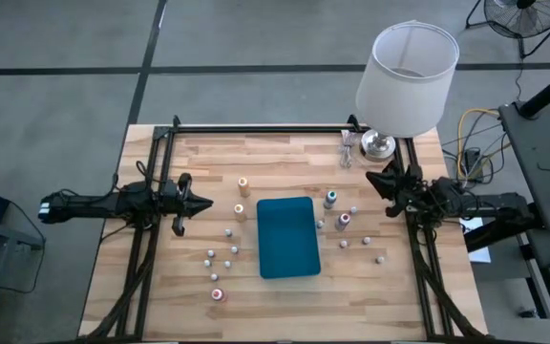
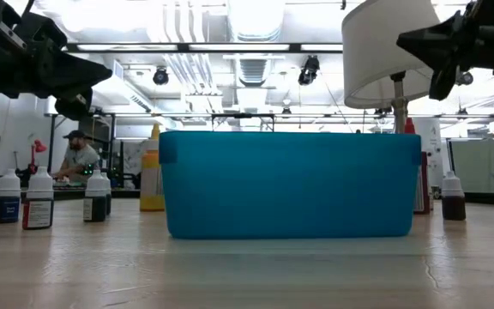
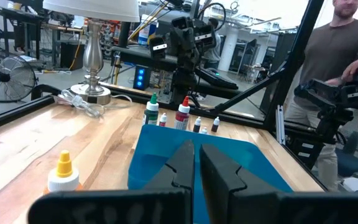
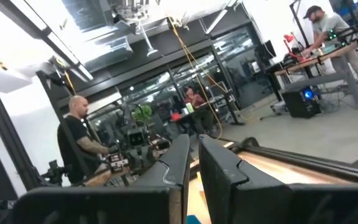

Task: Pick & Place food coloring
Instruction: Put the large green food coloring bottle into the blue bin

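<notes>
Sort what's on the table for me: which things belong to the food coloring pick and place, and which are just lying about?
Job:
- food coloring bottles scattered on both sides of the tray
- teal tray, mid-table
- left gripper and right gripper, both shut and holding nothing

Lying about:
- table lamp at the far right corner
- coiled clear power cord beside the lamp's base

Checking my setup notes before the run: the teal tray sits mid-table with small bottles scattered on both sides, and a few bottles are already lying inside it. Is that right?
Not quite. The teal tray does sit mid-table with food coloring bottles scattered on both sides, but none lie inside it: the high view shows its inside bare. The rest of the note holds.
</notes>
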Motion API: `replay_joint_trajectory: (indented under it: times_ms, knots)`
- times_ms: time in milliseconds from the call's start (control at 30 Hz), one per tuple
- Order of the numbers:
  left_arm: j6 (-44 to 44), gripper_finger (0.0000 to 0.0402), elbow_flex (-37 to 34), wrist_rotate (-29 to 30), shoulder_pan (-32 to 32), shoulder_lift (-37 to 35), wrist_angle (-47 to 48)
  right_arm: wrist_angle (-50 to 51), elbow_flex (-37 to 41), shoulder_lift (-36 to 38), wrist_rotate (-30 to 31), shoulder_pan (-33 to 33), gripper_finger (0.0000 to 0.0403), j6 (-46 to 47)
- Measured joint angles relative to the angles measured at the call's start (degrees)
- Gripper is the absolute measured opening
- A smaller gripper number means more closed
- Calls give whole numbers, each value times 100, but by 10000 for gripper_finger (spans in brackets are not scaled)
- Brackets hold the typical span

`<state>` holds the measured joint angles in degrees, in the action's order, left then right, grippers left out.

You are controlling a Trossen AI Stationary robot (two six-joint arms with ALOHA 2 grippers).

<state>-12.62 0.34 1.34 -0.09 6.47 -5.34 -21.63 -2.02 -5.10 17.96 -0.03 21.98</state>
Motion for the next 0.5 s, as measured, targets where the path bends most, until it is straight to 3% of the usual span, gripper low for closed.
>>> replay_joint_trajectory:
  times_ms: [500]
  knots:
    - [-2,0,1,0,1,0,0,33,-919,-920,-4,0,28,-613]
